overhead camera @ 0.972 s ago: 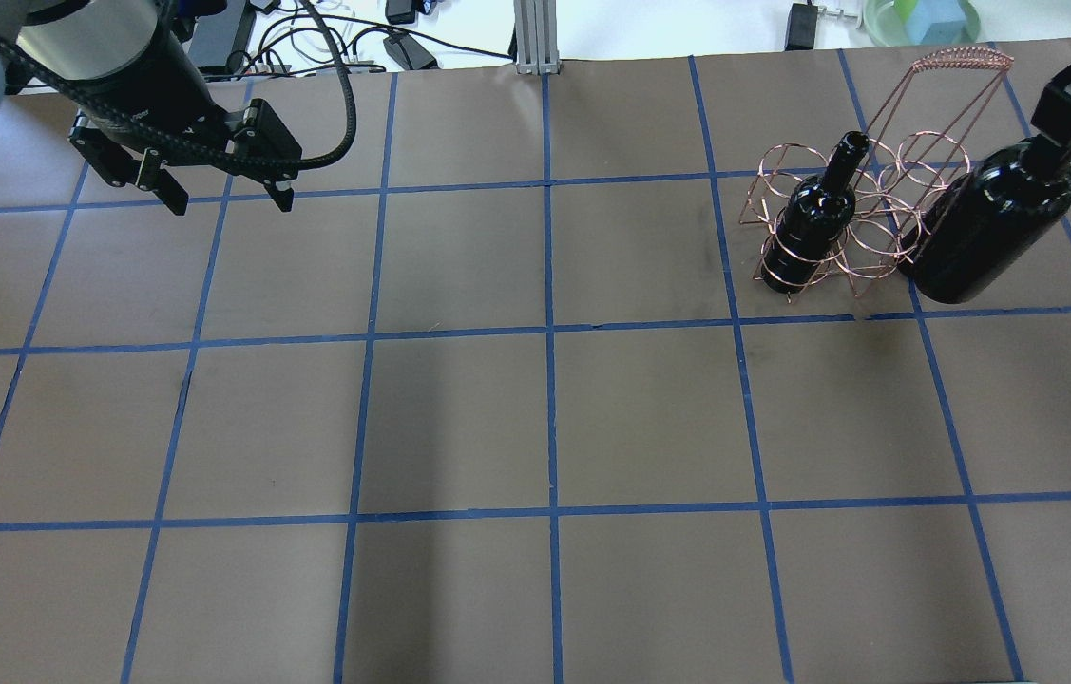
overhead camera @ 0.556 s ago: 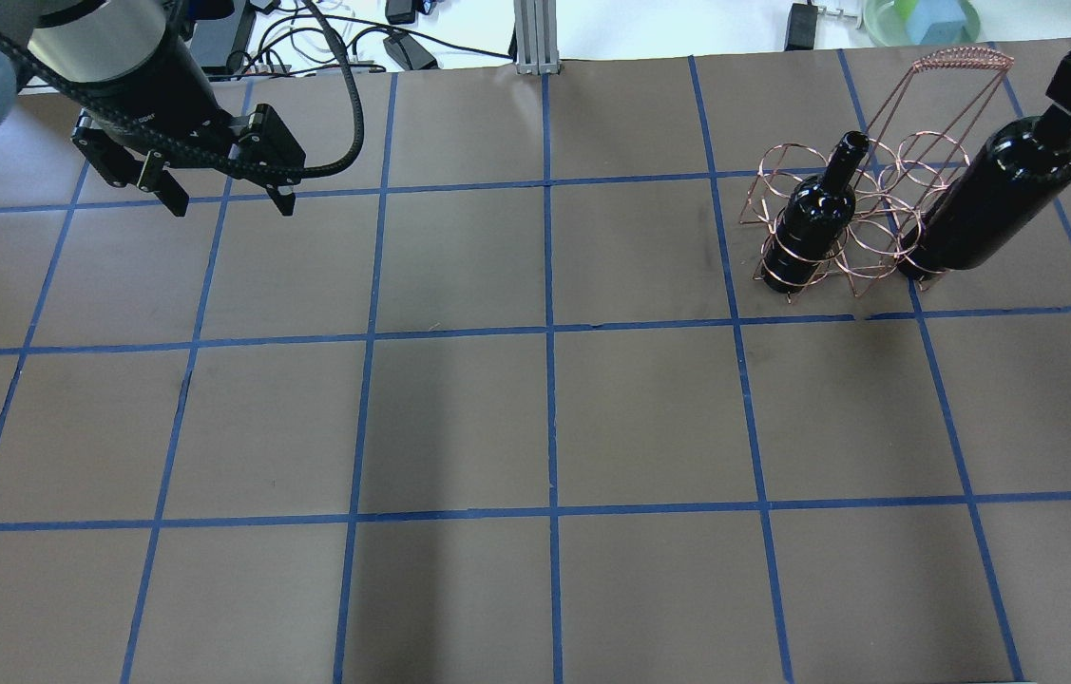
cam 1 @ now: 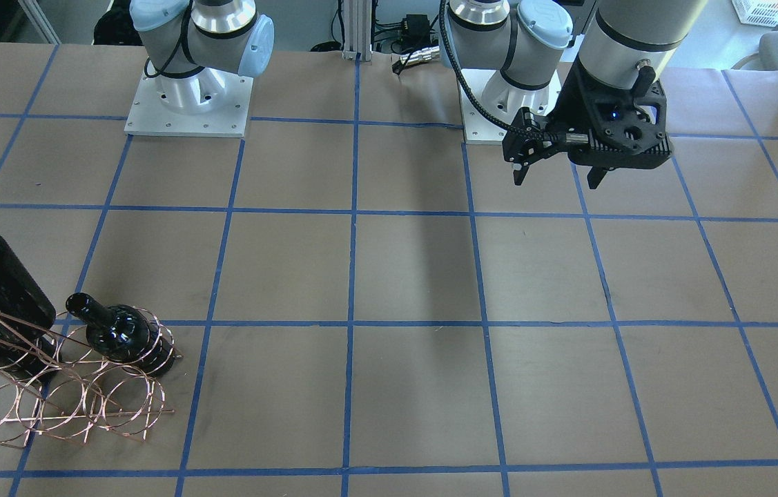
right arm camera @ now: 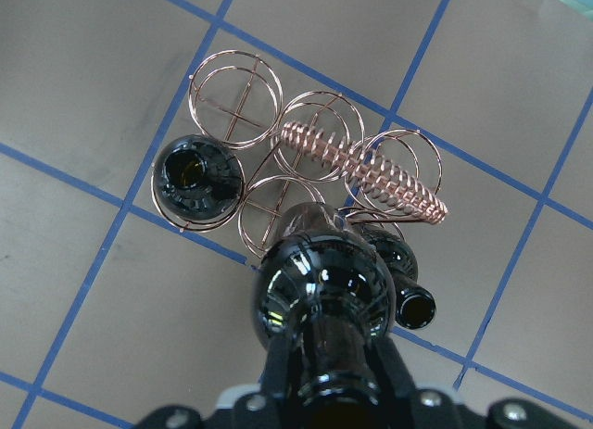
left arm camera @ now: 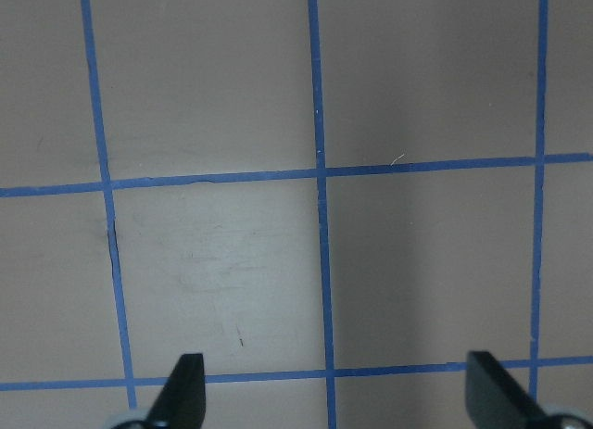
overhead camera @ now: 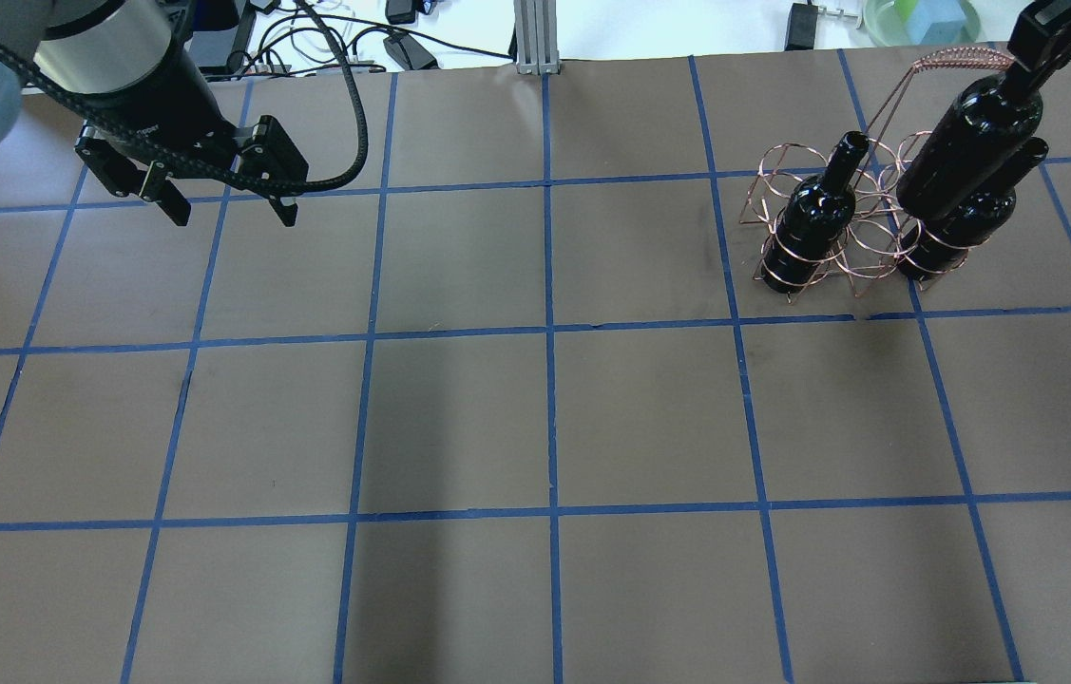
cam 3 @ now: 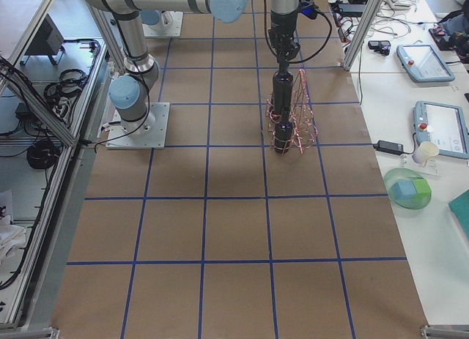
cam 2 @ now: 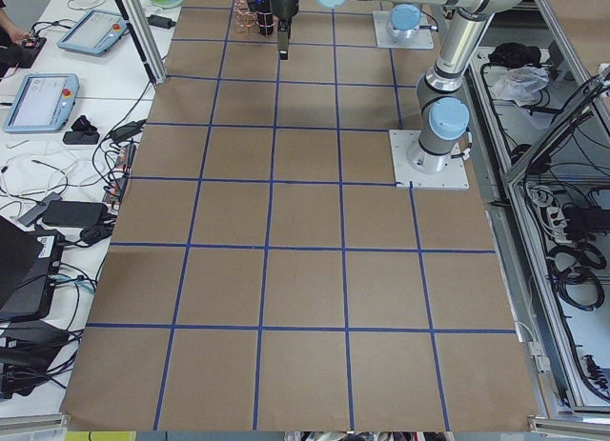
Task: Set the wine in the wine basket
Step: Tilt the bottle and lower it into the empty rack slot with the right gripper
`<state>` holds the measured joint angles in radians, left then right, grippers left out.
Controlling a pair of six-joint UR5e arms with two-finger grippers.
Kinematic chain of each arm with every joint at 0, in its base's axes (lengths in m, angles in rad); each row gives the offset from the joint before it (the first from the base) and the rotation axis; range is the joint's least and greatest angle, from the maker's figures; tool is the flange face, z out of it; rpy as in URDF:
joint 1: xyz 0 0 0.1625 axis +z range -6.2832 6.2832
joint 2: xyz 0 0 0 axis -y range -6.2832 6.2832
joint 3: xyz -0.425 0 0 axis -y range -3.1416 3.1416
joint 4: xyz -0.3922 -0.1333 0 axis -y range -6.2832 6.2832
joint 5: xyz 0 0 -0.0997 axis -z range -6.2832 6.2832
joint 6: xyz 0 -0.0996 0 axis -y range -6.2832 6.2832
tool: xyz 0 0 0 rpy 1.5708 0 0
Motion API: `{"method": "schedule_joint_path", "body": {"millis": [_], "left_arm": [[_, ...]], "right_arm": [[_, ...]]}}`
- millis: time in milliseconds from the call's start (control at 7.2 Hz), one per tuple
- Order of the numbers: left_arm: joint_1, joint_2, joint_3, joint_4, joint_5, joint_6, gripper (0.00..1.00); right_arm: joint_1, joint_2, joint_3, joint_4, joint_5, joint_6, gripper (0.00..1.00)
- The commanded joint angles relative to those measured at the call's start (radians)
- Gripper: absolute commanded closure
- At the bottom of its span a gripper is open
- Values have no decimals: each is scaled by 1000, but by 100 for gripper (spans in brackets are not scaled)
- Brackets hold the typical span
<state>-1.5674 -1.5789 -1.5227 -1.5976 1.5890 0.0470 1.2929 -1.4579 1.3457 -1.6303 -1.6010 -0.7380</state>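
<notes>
Right end effector (right arm camera: 326, 397) is clamped on the neck of the wine (right arm camera: 320, 295), which hangs upright, base down, above the wine basket (right arm camera: 306, 137). Seen from the right wrist, the dark body covers part of the near row of rings. From the side it appears to hang above the rings, though I cannot tell exactly how much gap there is.

Two rings of that near row are already filled. One seated bottle (right arm camera: 190, 174) stands at one end, and the other seated bottle (right arm camera: 408, 304) stands at the opposite end, its open mouth just beside the held wine. The ring between them (right arm camera: 278, 207) looks empty, as do the three rings of the far row, with the twisted handle (right arm camera: 389, 183) running over the middle.

I judge the step to be the placement itself: carried, not yet lowered. The next move calls for centring the base over a free ring, then a straight descent that avoids the neighbouring neck, the wire rims and the handle.

Well apart, the left end effector (overhead camera: 223, 207) hovers over bare bench (overhead camera: 535, 418), fingers (left arm camera: 185, 397) spread and holding nothing.
</notes>
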Motion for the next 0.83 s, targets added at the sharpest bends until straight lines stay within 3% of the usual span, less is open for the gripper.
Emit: {"method": "schedule_joint_path", "body": {"millis": [0,694], "left_arm": [[0,5,-5,-1,2,1,0],[0,14,-16,-2,2,2,0]], "right_arm": [[5,30,3,-20,4,67,100],[6,54,27,-17,33,124,100]]}}
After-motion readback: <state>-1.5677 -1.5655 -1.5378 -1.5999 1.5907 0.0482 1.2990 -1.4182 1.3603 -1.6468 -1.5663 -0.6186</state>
